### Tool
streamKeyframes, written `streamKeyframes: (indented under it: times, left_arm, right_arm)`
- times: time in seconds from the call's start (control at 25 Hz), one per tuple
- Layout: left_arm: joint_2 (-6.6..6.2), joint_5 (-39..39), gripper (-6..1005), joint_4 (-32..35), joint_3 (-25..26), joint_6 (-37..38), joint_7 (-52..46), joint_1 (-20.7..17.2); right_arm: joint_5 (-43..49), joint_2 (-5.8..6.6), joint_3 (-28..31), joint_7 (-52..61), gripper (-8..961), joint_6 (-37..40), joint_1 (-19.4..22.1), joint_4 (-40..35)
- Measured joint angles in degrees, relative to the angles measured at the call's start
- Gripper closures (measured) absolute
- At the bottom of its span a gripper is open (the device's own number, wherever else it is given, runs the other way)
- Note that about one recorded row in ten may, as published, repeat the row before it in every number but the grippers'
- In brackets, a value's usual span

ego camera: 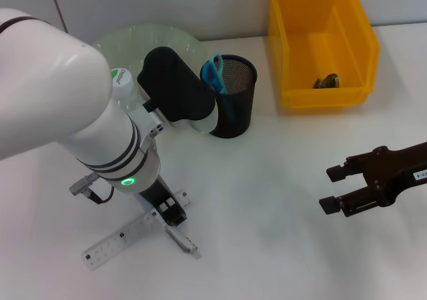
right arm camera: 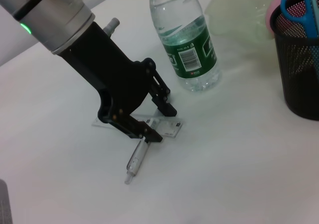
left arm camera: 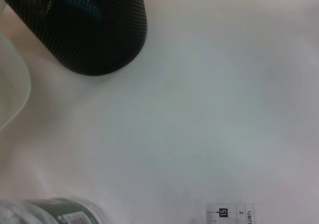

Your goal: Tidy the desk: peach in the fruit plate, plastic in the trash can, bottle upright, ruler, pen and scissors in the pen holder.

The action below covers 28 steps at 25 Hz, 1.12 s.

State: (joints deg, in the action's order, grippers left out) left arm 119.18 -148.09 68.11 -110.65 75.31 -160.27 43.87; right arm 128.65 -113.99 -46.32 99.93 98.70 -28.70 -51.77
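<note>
1. The left gripper [right arm camera: 162,120] was down at the table surface, fingers spread either side of the end of the clear ruler [ego camera: 127,237], which lay flat on the white desk [ego camera: 267,200]. One fingertip sat just beside the ruler's far edge and the other at its near edge, so the jaws were parted and had not closed on anything that I could see.
2. A silver pen [right arm camera: 137,159] lay touching the ruler's end, right beneath the lower finger; I judged that the closeness could make a clean pinch of the ruler alone awkward.
3. The low, steep posture of the left arm made sense to me: a thin flat ruler needs the fingertips right at the desk to catch its edges.
4. The water bottle [right arm camera: 187,40] stood upright well to the left of the black mesh pen holder [ego camera: 233,97], and blue-handled scissors [ego camera: 212,72] were in the holder already.
5. A crumpled scrap lay in the yellow bin [ego camera: 320,40], and the green plate [ego camera: 133,40] sat behind the arm; I could partly see the peach behind the pen holder.
6. The right gripper [ego camera: 337,190] hung idle, well apart on the right side, its fingers apart and empty.
</note>
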Motion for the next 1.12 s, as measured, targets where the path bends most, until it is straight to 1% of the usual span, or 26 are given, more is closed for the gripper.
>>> streamKeyframes:
  times: [0.08, 0.68, 0.8, 0.92, 1.0, 1.08, 1.12]
  left_arm:
    - [0.0, 0.0, 544, 0.0, 0.0, 0.2, 0.1, 0.1]
    - [0.0, 0.0, 559, -1.2, 0.0, 0.2, 0.5, 0.7]
    - [0.0, 0.2, 578, -1.3, 0.0, 0.3, 0.5, 1.0]
    - [0.0, 0.6, 593, 0.7, 0.8, 2.6, 0.5, 0.9]
    - [0.0, 0.6, 596, 2.7, 1.6, 4.6, 0.5, 0.7]
    - [-0.03, 0.6, 598, 6.7, 3.3, 7.2, 0.5, -0.2]
    - [-0.03, 0.6, 599, 6.7, 3.3, 7.2, 0.5, -0.2]
  right_arm:
    - [0.0, 0.0, 0.0, 0.1, 125, 0.0, 0.0, 0.0]
    - [0.0, 0.0, 0.0, 0.4, 125, -0.3, 0.0, 0.0]
    - [0.0, 0.0, 0.0, 0.4, 124, -0.3, 0.0, 0.1]
    - [0.0, 0.0, 0.0, 0.4, 124, -0.3, 0.0, 0.1]
    - [0.0, 0.0, 0.0, 0.4, 124, -0.4, 0.0, 0.2]
    - [0.0, 0.0, 0.0, 0.4, 124, -0.4, 0.0, 0.1]
    - [0.0, 0.0, 0.0, 0.4, 124, -0.4, 0.0, 0.1]
